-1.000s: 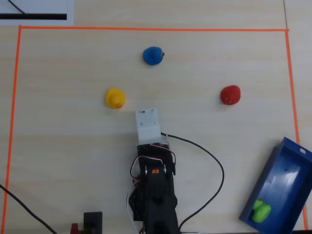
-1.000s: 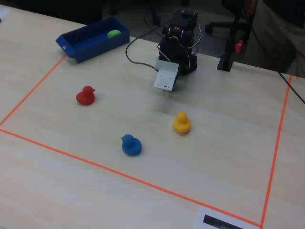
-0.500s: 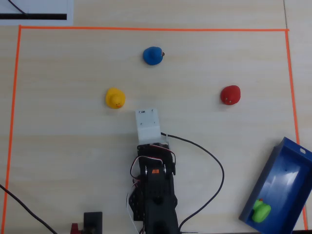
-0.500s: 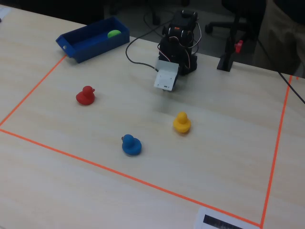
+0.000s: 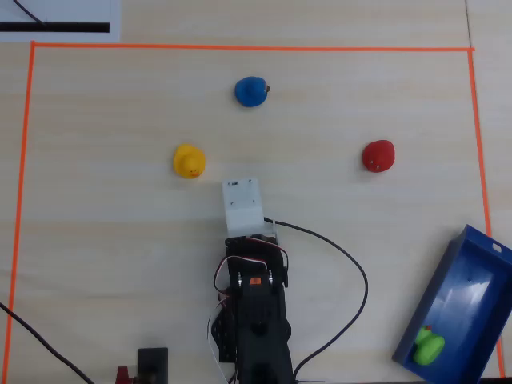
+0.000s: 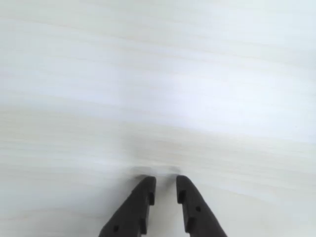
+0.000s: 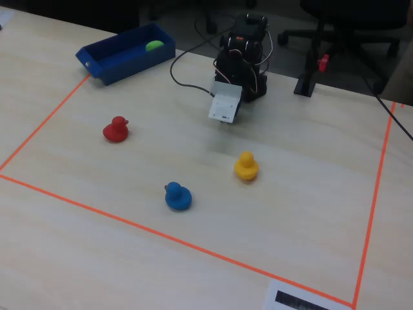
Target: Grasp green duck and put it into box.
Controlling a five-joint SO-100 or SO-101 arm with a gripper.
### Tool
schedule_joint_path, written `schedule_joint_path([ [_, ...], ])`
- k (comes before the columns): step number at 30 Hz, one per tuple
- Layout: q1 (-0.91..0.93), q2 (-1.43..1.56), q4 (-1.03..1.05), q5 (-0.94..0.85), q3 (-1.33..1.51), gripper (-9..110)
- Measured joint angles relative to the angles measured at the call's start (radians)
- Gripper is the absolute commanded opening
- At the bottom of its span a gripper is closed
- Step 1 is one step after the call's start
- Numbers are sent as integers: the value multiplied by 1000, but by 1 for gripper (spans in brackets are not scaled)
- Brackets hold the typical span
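Inside the box (image 5: 468, 288), in its corner nearest the arm's base in the overhead view, the green duck (image 5: 429, 347) already lies, so the fingers (image 6: 165, 183), nearly closed and empty, hang over bare desk (image 6: 158, 74), apparently parked.

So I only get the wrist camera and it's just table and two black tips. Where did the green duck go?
Observer: The green duck is already lying inside the box, at its near end in the overhead view.
Operator: Is the gripper holding anything?
Observer: No, the gripper is empty, its tips nearly together.
Operator: Any other ducks?
Observer: Three on the table: the yellow duck, the blue duck and the red duck.
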Motion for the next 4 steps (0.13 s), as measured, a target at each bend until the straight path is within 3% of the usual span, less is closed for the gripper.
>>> schedule_joint_path([
  [4,0,0,0,0,0,3],
])
